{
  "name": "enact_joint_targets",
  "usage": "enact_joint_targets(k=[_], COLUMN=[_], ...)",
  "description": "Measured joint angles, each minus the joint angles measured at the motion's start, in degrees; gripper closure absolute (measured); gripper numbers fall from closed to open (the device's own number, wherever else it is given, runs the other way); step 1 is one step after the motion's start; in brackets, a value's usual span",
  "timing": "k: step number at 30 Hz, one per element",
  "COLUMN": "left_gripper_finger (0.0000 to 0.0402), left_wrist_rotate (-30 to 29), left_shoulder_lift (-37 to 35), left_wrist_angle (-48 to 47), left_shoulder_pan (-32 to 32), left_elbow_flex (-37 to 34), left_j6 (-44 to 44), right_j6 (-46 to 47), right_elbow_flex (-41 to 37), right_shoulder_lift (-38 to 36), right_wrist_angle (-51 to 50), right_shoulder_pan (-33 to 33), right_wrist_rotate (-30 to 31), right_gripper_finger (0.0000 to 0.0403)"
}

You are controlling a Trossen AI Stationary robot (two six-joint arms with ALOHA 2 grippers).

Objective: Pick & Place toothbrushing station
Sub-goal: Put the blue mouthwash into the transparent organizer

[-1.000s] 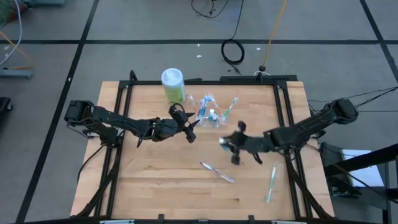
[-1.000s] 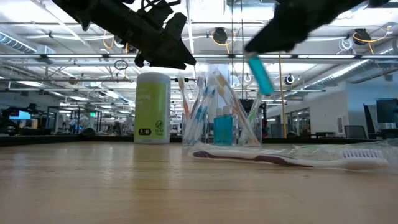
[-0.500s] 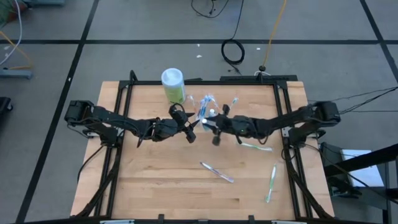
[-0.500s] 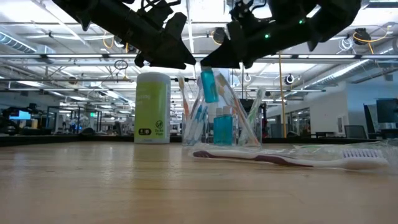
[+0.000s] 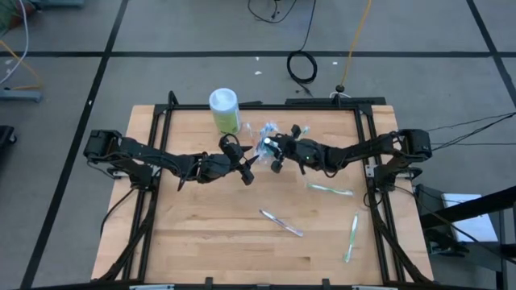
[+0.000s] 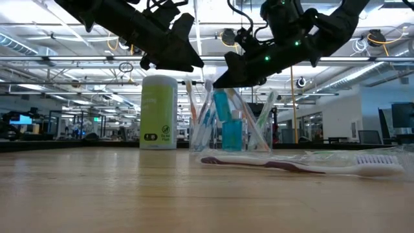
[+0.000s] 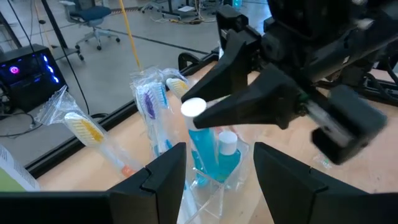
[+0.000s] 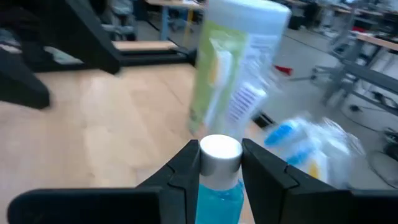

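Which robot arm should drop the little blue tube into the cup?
The right. Its gripper already holds the tube right over the cup. The left gripper is open and empty, beside the cup.

No text, brand or number can be read in any of these views. The green canister (image 6: 158, 112) carries print: pale lettering runs down its side, too faint to make out, and near its base sit two small dark marks, one rectangular and one a round badge with what looks like a tick, neither legible. In the right wrist view the same canister (image 8: 239, 68) shows a white panel with dark lines of print, blurred beyond reading
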Motion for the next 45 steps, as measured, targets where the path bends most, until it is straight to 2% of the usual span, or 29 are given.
enact_joint_targets(k=[3, 6, 20, 25, 30, 45], left_gripper_finger=[0.0206, 0.0206, 0.0206, 0.0206, 0.0206, 0.0206], left_wrist_rotate=[0.0, 0.0, 0.0, 0.0, 0.0, 0.0], left_shoulder_lift=[0.0, 0.0, 0.0, 0.0, 0.0, 0.0], left_wrist_angle=[0.0, 0.0, 0.0, 0.0, 0.0, 0.0], left_shoulder_pan=[0.0, 0.0, 0.0, 0.0, 0.0, 0.0], left_elbow_flex=[0.0, 0.0, 0.0, 0.0, 0.0, 0.0], left_j6=[0.1, 0.2, 0.2, 0.2, 0.2, -0.2], right_j6=[0.3, 1.6, 3.2, 3.3, 3.3, 3.2], right_elbow_flex=[0.0, 0.0, 0.0, 0.0, 0.0, 0.0], right_shoulder_lift=[0.0, 0.0, 0.0, 0.0, 0.0, -0.1], right_wrist_angle=[-1.3, -1.6, -7.0, -8.6, -11.4, -16.1], right_shoulder_pan=[0.1, 0.9, 0.4, 0.3, 0.3, 0.1], right_wrist_rotate=[3.3, 3.5, 3.2, 3.0, 0.0, 0.0], right_gripper_finger=[0.0313, 0.0313, 0.0293, 0.0294, 0.0295, 0.0287])
